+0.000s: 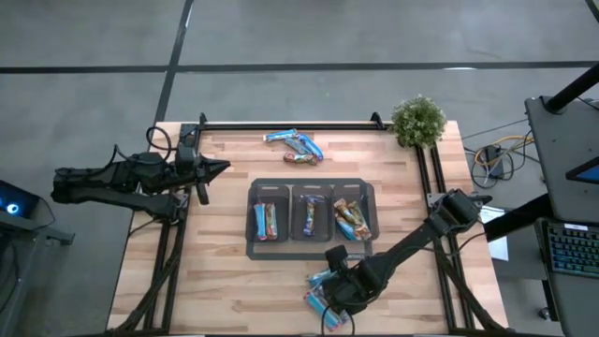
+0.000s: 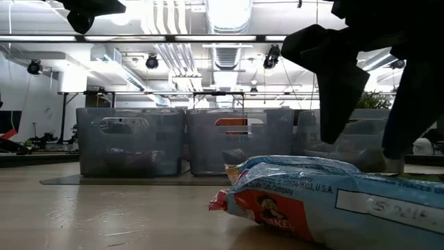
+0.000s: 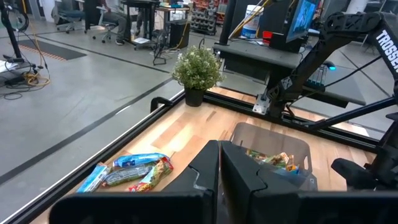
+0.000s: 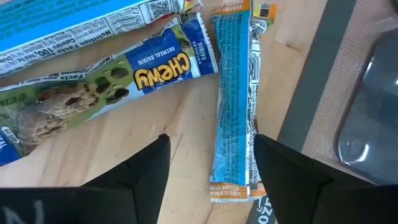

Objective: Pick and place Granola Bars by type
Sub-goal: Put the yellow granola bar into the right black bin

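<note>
Right pincer [image 1: 329, 292]: is being held low over the near part of the bench [image 1: 225, 281], at about 5 o'clock; its fingers [image 4: 146, 165] are being kept apart, astride a light blue bar [image 4: 231, 106], which is not clamped.
Left pincer [image 1: 225, 168]: is being kept together, nothing in it, above the bench's 9 o'clock edge.
Granola Bars by the right pincer [image 1: 321, 298]: a few are lying loose on the wood at 5 o'clock, just below the tray; one reads "Chewy" [image 4: 93, 87].
Granola Bars at 12 o'clock [image 1: 295, 145]: a small cluster is lying near the far edge.
Tray [image 1: 374, 201]: three grey bins are being shown at the bench's centre, bars lying in each; one type per bin cannot be confirmed.
Plant [image 1: 417, 120]: is standing at the 1 o'clock corner.
</note>
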You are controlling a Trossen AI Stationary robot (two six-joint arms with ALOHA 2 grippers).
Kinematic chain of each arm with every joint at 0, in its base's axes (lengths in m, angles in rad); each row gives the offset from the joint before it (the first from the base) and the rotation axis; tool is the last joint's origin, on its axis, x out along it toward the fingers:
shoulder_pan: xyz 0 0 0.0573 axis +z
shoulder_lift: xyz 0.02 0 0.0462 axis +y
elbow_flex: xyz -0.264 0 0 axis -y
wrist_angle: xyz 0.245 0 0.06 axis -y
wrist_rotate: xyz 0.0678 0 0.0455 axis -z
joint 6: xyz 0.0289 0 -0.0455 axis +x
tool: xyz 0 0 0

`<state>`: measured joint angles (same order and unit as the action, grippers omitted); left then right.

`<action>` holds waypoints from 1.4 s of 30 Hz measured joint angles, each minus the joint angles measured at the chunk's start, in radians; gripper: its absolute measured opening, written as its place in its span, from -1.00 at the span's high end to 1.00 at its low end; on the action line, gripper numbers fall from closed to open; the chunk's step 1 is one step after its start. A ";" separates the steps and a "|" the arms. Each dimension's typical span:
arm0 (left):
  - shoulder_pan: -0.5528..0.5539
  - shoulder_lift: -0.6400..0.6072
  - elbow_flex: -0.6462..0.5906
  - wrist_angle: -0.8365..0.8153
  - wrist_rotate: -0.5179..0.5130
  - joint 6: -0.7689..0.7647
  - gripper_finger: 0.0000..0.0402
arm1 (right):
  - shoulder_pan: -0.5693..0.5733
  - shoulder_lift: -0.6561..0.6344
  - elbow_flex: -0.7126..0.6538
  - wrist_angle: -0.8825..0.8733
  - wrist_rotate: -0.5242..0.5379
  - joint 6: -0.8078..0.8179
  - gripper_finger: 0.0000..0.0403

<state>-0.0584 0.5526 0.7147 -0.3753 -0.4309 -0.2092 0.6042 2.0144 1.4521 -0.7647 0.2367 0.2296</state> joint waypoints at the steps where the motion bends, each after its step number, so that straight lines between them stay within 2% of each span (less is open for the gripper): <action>1: 0.000 0.000 0.000 0.000 0.000 0.000 1.00 | -0.002 0.000 0.000 0.000 0.002 0.000 -0.11; 15: 0.000 0.000 0.000 0.000 0.000 0.000 1.00 | -0.064 0.000 -0.031 0.045 -0.001 0.000 -0.11; 24: 0.000 0.000 0.000 0.000 0.000 0.000 1.00 | -0.064 0.000 -0.063 0.077 -0.053 -0.005 -0.11; 42: 0.000 0.000 0.000 0.001 0.000 -0.003 1.00 | -0.071 -0.001 -0.127 0.119 -0.081 -0.007 -0.11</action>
<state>-0.0584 0.5522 0.7147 -0.3748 -0.4309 -0.2123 0.5327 2.0132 1.3254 -0.6459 0.1553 0.2223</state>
